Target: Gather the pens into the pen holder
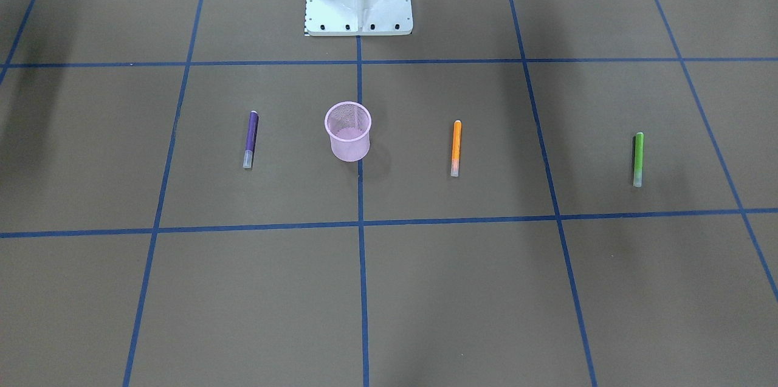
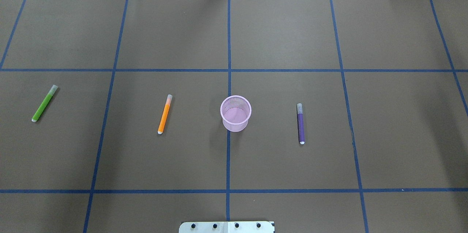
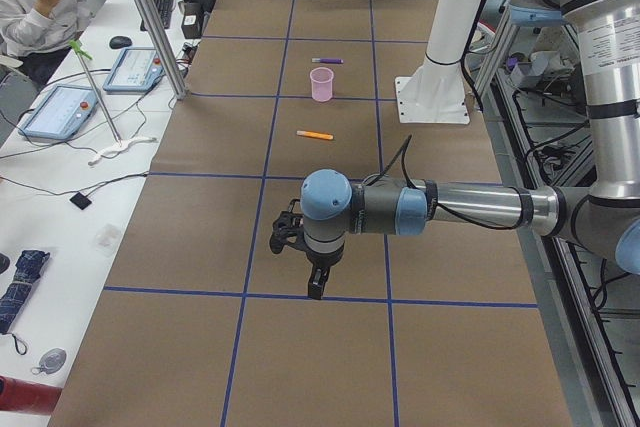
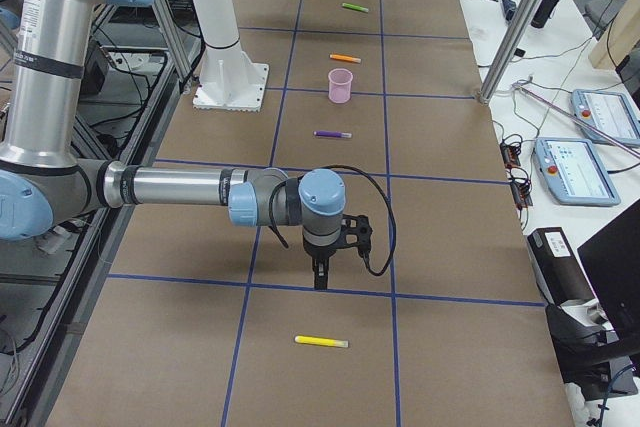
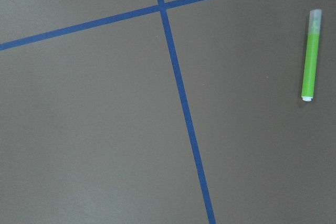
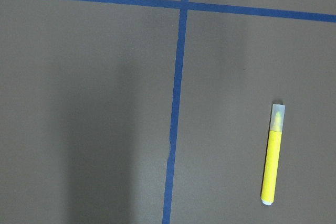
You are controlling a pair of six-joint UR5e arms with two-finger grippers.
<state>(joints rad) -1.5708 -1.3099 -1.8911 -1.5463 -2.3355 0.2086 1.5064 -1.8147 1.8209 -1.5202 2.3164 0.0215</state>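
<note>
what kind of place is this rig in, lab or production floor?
Most likely a robotics lab: a table papered brown with a blue tape grid, teach pendants on the side bench, and an operator seated beside it.

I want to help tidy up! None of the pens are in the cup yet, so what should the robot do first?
Probably shift the left gripper over the green pen: it lies flat at the edge of that wrist's view, and the cup is empty.

Pen holder (image 1: pixel 349 135) pink wire mesh; table (image 1: pixel 486 290) matt brn paper.
</note>
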